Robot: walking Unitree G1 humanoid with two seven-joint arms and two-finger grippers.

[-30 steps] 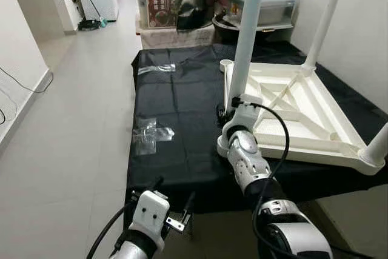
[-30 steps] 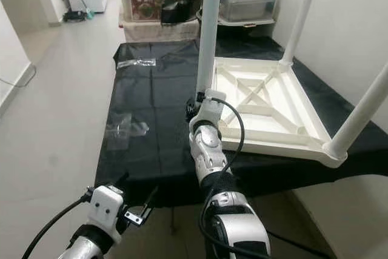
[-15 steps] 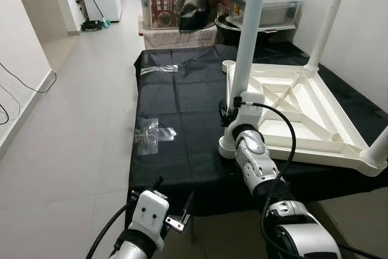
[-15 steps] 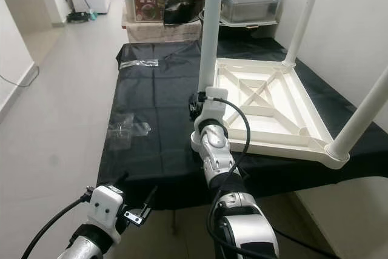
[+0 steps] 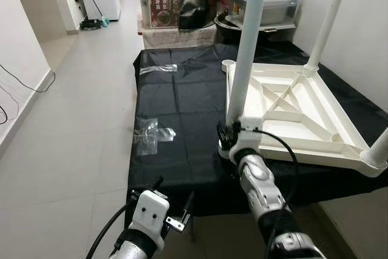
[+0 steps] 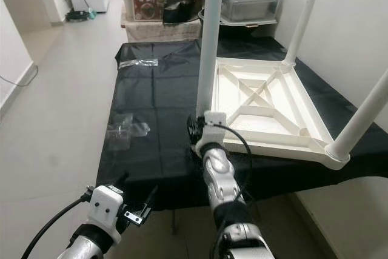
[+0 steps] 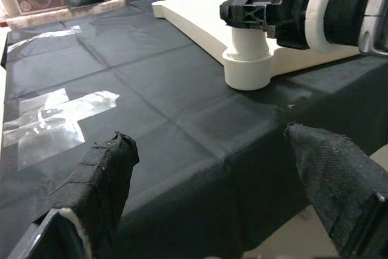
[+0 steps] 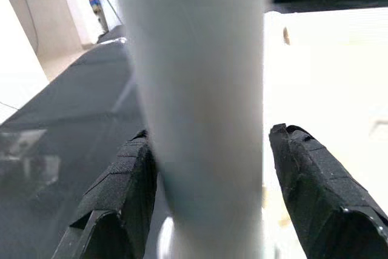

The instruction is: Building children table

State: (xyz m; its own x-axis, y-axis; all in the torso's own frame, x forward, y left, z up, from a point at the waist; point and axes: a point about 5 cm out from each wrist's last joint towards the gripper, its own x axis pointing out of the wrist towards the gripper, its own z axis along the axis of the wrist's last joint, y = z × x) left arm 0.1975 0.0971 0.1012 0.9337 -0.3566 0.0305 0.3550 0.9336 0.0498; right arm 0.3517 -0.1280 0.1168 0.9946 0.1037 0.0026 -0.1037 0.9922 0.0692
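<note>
The white children's table (image 5: 291, 110) lies upside down on the black-covered worktop (image 5: 182, 107), its legs pointing up. The right tool (image 5: 229, 136) is at the base of the near-left leg (image 5: 247, 47), which stands upright in its corner socket; in the right wrist view the two black fingers (image 8: 118, 195) sit on either side of the leg, one touching it, the other slightly apart. The left tool (image 5: 173, 201) hovers at the worktop's near edge, its fingers (image 7: 100, 177) spread apart and holding nothing. Clear plastic wrapping (image 5: 151, 133) lies on the cloth.
</note>
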